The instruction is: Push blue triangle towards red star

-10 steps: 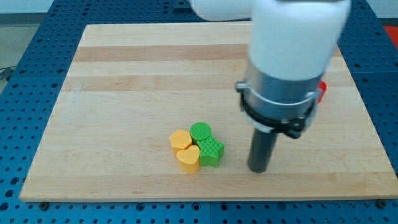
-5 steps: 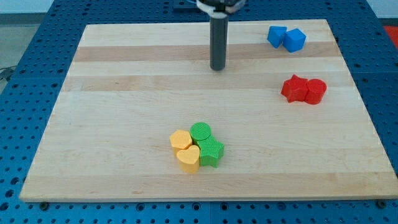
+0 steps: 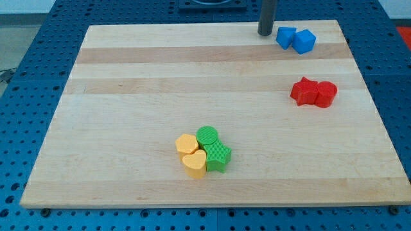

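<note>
Two blue blocks touch each other near the view's top right: the left one [image 3: 286, 37] looks like the blue triangle, the right one [image 3: 305, 41] like a cube. The red star [image 3: 304, 90] lies below them at the view's right, touching a red round block [image 3: 326, 94]. My tip [image 3: 264, 33] rests on the board just left of the left blue block, with a small gap between them.
A cluster sits at the lower middle of the wooden board [image 3: 128, 96]: a green round block [image 3: 207, 136], a green star [image 3: 218, 157], a yellow block [image 3: 186, 144] and a yellow heart [image 3: 194, 164], all touching.
My tip has moved from the board's lower right, across the upper middle, to the top edge beside the blue blocks. No block has moved.
</note>
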